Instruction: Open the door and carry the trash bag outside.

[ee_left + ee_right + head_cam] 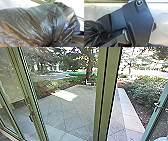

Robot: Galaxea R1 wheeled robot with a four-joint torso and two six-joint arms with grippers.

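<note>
The black trash bag (33, 26) spreads large and wrinkled in the left wrist view. Its folds draw together into a tight gather, where my left gripper (49, 45) is shut on it. In the right wrist view the rounded, creased bag (92, 33) shows beside the robot's dark plate and jointed bar. The green-framed glass door (158, 109) stands at the right of the head view, with a small metal fitting on its frame. Left of it, a thick double green post (105, 94) rises beside the gap onto the paving.
Beyond the glass lies a patio of paving slabs (67, 112) with a pale border strip (128, 114) along its right. Bushes (142, 92) grow past that border, and trees stand farther back. More glazed panels with a green frame (31, 104) are at the left.
</note>
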